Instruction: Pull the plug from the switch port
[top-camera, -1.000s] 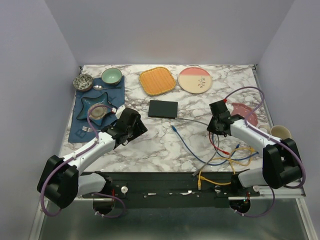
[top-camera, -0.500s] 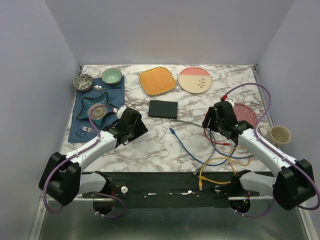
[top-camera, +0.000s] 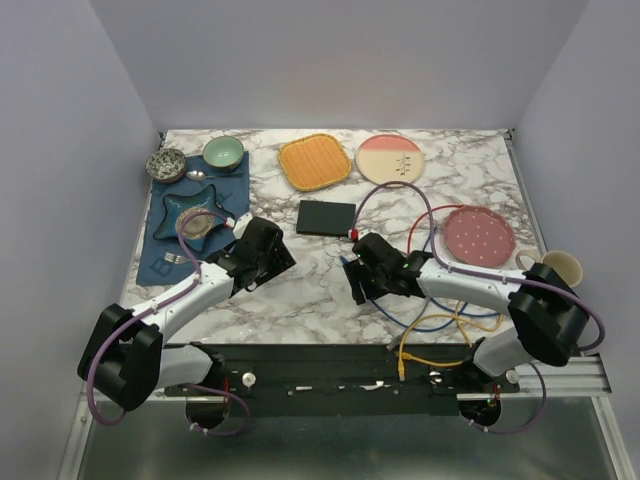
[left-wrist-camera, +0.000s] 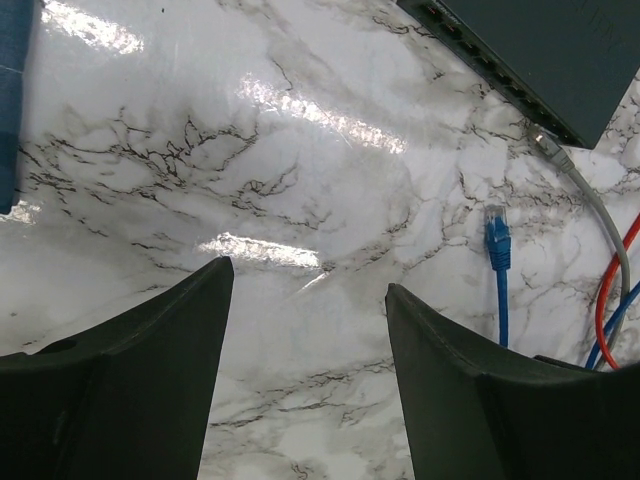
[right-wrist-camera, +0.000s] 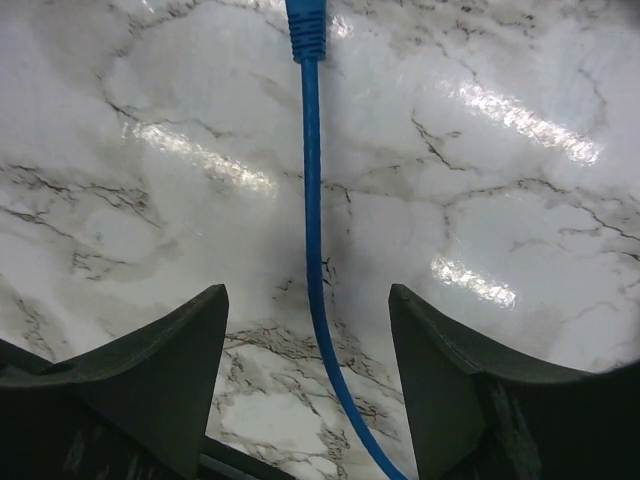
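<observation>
Nr switch, blue cable under right tool.

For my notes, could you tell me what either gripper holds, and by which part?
Nothing: left gripper and right gripper are open; the blue cable lies loose.

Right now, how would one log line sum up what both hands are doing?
left hand: open, empty, over marble table | right hand: open, above blue cable | grey plug: at switch edge

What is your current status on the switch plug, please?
Left end effector open, empty. Right end effector open, over loose blue cable. Grey plug seated in switch, not yet pulled. Nothing covers the plug.
</observation>
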